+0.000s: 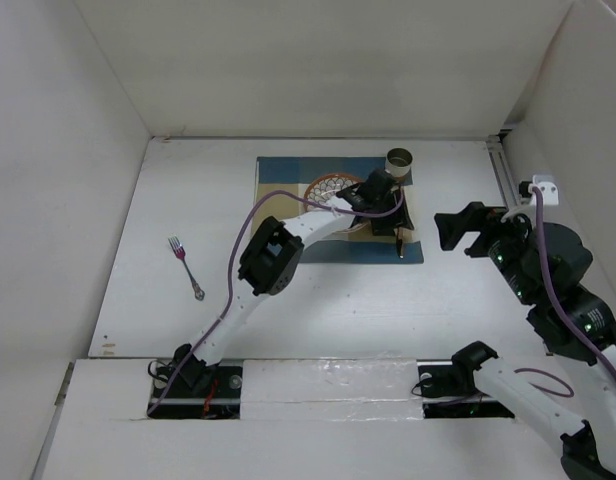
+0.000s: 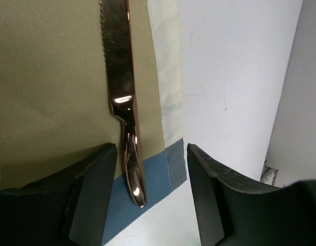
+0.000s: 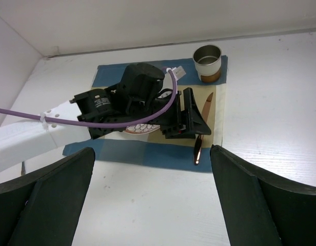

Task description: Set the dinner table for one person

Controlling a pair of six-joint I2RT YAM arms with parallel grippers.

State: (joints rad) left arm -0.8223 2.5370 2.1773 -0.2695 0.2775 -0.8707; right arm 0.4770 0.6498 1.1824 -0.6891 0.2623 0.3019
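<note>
The white dinner table [image 1: 318,310] fills the middle of the top view, walled by white panels. At its left middle lies a fork [image 1: 185,266], well apart from everything else. At right middle the right gripper [image 1: 460,230] hovers with its jaws spread wide, holding nothing. Farther back, at upper centre, lies a blue-and-tan placemat [image 1: 278,172]. The left gripper [image 1: 390,225] hangs over its right side, fingers [image 2: 91,189] parted and released. A copper-coloured knife [image 2: 124,102] lies flat on the mat in the gap between them. A patterned plate [image 1: 328,186] sits partly hidden under the arm. A metal cup [image 1: 399,160] stands on the mat's far right corner.
</note>
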